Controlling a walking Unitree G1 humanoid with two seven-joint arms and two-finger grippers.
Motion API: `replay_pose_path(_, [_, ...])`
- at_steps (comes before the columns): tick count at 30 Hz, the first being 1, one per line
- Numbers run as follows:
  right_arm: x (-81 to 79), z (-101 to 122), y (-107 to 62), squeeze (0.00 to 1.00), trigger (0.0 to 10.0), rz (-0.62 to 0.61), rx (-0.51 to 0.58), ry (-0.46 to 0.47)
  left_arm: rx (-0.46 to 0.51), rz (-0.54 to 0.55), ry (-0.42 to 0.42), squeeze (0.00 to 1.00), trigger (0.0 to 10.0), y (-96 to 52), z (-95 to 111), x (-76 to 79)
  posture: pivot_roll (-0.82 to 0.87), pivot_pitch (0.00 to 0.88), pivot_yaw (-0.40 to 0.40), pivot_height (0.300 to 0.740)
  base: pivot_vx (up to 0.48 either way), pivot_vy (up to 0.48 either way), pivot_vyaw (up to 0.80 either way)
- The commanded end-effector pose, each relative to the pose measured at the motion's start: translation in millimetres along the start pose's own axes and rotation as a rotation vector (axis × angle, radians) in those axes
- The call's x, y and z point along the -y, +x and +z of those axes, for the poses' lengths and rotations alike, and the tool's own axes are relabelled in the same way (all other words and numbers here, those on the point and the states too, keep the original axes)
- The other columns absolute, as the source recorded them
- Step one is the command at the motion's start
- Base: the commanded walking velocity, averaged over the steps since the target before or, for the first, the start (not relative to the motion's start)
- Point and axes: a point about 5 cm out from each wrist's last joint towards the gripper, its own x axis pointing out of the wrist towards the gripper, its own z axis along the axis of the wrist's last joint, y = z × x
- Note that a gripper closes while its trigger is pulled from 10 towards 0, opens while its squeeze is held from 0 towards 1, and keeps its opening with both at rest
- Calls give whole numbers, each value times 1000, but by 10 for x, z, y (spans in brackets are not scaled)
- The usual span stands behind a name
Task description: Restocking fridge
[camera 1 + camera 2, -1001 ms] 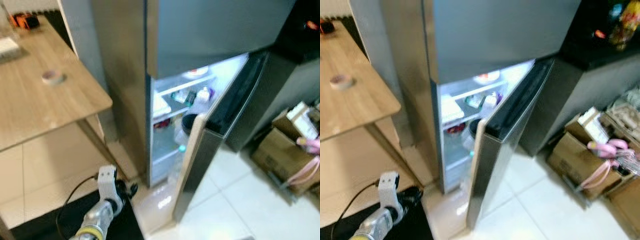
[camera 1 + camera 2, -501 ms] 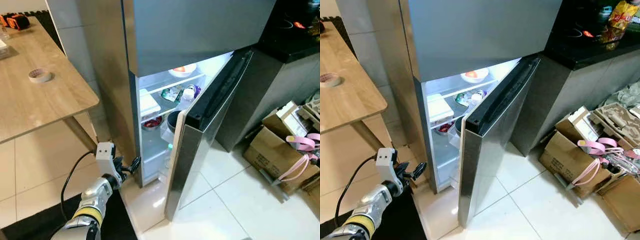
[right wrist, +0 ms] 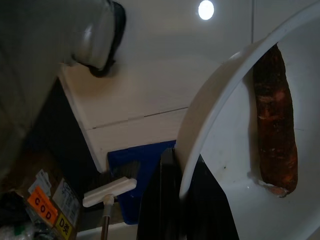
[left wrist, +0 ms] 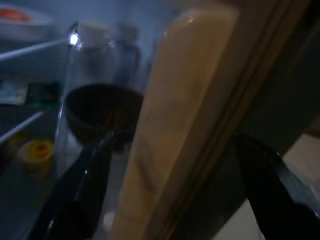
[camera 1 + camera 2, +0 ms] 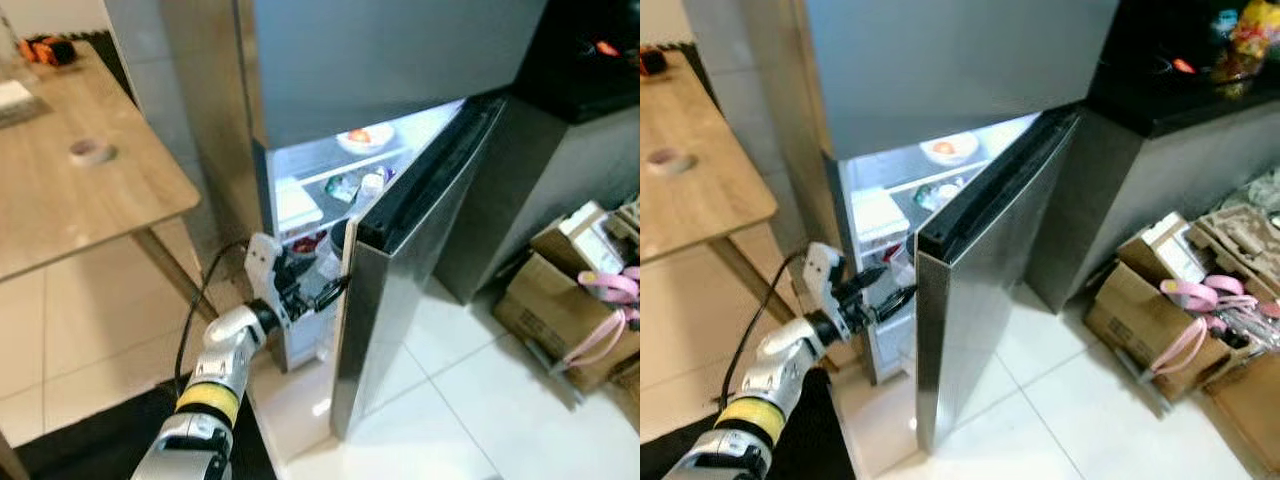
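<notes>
The grey fridge (image 5: 380,60) stands with its lower door (image 5: 400,300) partly open and the inside lit. On its shelves sit a white bowl with red food (image 5: 363,138), a white box (image 5: 298,205), bottles and a dark bowl (image 4: 102,112). My left gripper (image 5: 335,290) is raised to the door's free edge, open, with one finger (image 4: 75,200) on the fridge side and the other on the outer side of the cream door edge (image 4: 175,115). My right gripper (image 3: 182,175) is shut on the rim of a white bowl (image 3: 235,150) holding an orange-brown vegetable (image 3: 272,115).
A wooden table (image 5: 60,220) with a tape roll (image 5: 88,152) stands to the left. Cardboard boxes with pink cable (image 5: 575,300) sit on the tiled floor at right, beside a black counter (image 5: 590,70). A black mat (image 5: 90,450) lies underfoot.
My left arm has lifted from near the floor up to the fridge door, and its fingers now straddle the door's edge. The head view has shifted slightly.
</notes>
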Motion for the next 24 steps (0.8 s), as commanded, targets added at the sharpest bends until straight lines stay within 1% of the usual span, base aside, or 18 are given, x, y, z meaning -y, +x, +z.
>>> replay_pose_path(1, [-4, -5, 0, 0, 10000, -1, -3, -4, 4, -50, -10, 0, 10000, 62, -6, 96, 13, 31, -70, 740, 0, 0, 0])
replay_pose_path(4, [-6, -1, 1, 0, 10000, 0, -2, -2, 20, -104, -23, 0, 10000, 113, 12, 202, 14, 32, -71, 740, 0, 0, 0])
replay_pose_path(5, [-6, -1, 1, 0, 10000, 0, -2, -2, 20, -104, -23, 0, 10000, 113, 12, 202, 14, 32, -71, 740, 0, 0, 0])
replay_pose_path(6, [-7, 2, 1, 0, 10000, 0, -2, -1, 19, -135, -31, 0, 10000, 130, 6, 255, 13, 31, -70, 740, 0, 0, 0])
replay_pose_path(7, [-7, 2, 1, 0, 10000, 0, -2, -1, 19, -135, -31, 0, 10000, 130, 6, 255, 13, 31, -70, 740, 0, 0, 0])
replay_pose_path(8, [-8, 6, 2, 0, 10000, -1, -1, 0, 31, -202, -59, 0, 10000, 176, 6, 375, 13, 32, -70, 740, 0, 0, 0])
replay_pose_path(10, [-10, 9, 2, 0, 10000, -2, -1, 0, 54, -279, -96, 0, 10000, 247, 29, 514, 12, 31, -70, 740, 0, 0, 0])
replay_pose_path(12, [-10, 9, 2, 0, 10000, -2, -1, 0, 54, -279, -96, 0, 10000, 247, 29, 514, 12, 31, -70, 740, 0, 0, 0])
replay_pose_path(14, [-13, 11, 3, 0, 10000, -2, 0, 1, 66, -376, -121, 0, 10000, 329, 62, 691, 8, 30, -67, 740, 0, 0, 0])
replay_pose_path(17, [-17, 11, 3, 0, 10000, -3, 0, 3, 69, -503, -142, 0, 10000, 438, 105, 906, 8, 31, -66, 740, 0, 0, 0])
replay_pose_path(18, [-17, 11, 3, 0, 10000, -3, 0, 3, 69, -503, -142, 0, 10000, 438, 105, 906, 8, 31, -66, 740, 0, 0, 0])
replay_pose_path(20, [-19, 10, 3, 0, 10000, -2, -1, 4, 62, -570, -143, 0, 10000, 505, 133, 1008, 7, 32, -66, 740, 0, 0, 0])
replay_pose_path(21, [-20, 10, 3, 0, 10000, -2, -1, 3, 60, -586, -145, 0, 10000, 522, 143, 1034, 7, 32, -66, 740, 0, 0, 0])
replay_pose_path(24, [-27, 4, 4, 0, 10000, -3, -3, 5, 58, -699, -163, 0, 10000, 617, 201, 1219, 2, 32, -58, 740, 0, 0, 0])
